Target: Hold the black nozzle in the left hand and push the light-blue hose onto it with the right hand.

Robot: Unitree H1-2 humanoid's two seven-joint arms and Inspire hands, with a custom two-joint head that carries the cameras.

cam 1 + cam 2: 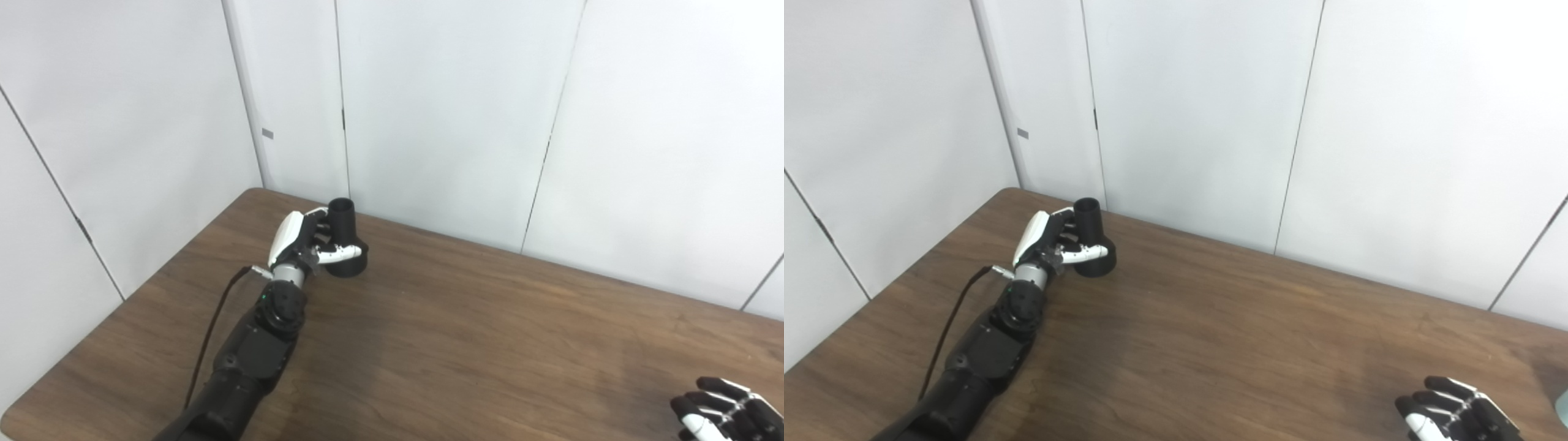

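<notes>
White wall panels (453, 110) back a brown wooden table (465, 343). The left hand (303, 242) wraps the upright black nozzle (344, 236). Well apart, the right hand (1454, 413) lies spread, empty. Only the right eye view catches a pale-blue sliver (1562, 407) beside it.

Both cameras sit high up, side by side, and look down and forward at the brown tabletop (465, 343) and the white wall (453, 110) behind it. They share almost the whole scene. The right eye view sits slightly further right.
</notes>
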